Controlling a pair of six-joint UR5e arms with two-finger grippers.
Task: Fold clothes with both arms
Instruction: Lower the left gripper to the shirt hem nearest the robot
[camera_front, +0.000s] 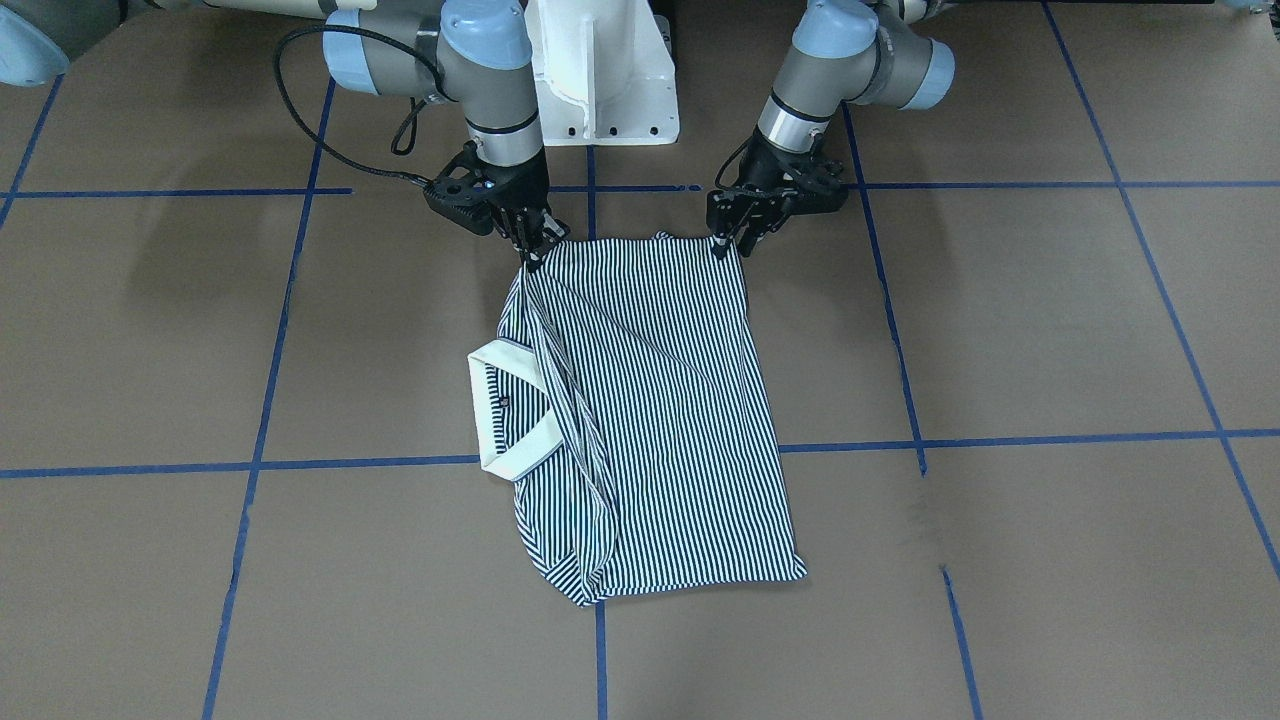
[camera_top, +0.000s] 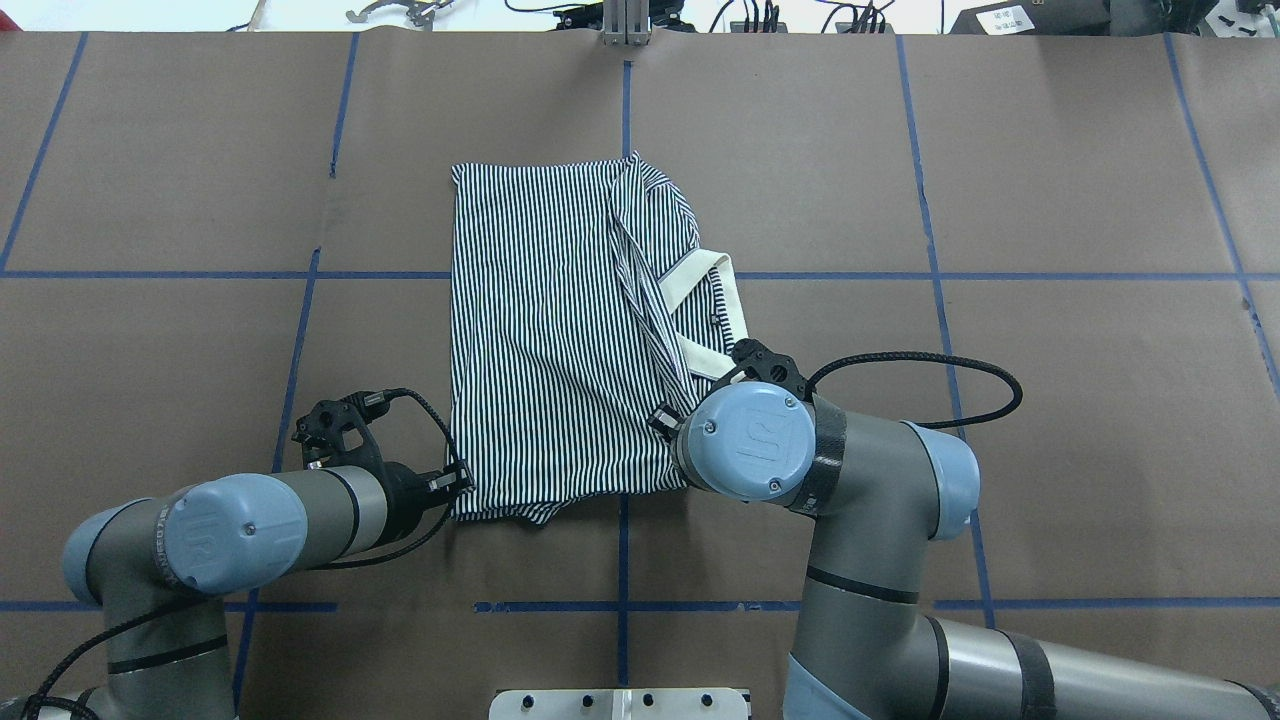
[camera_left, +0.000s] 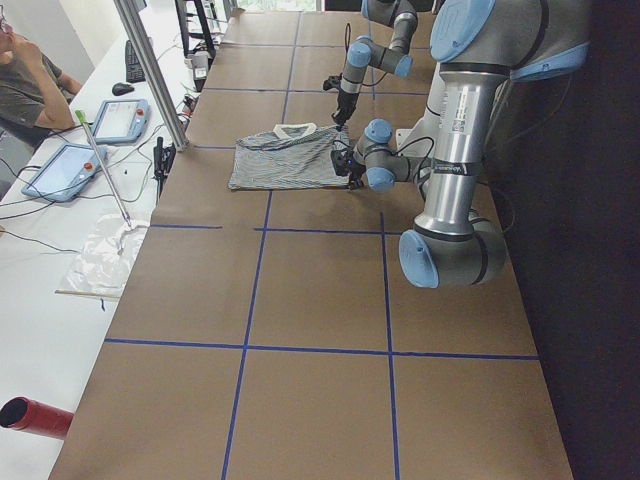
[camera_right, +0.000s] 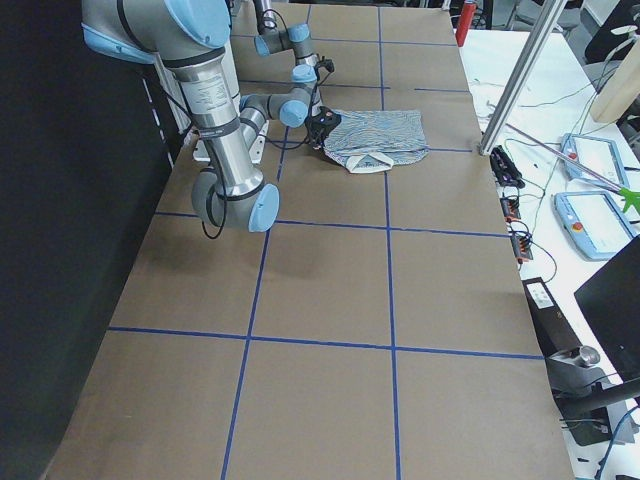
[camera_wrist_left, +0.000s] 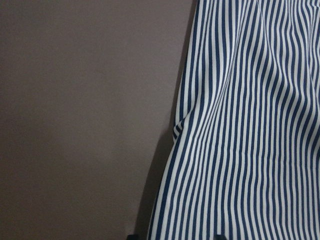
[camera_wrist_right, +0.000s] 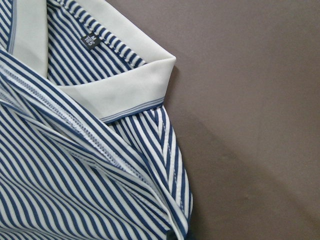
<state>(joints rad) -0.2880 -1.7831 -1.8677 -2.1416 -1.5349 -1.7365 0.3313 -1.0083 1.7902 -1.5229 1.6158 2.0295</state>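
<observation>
One near corner of shirt (camera_front: 660, 400) pinched by right gripper, left gripper (camera_front: 733, 243) still closing at the other; long axis runs away from robot, collar (camera_front: 520, 455) on right's side

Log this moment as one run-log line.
shirt: partly folded, on table | right claw: shut on robot-side corner | left claw: at other robot-side corner, grip unclear

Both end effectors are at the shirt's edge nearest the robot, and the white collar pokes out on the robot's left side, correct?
No, the collar pokes out of the shirt on the robot's right side, by the right end effector; the overhead view shows it. The rest holds.
</observation>
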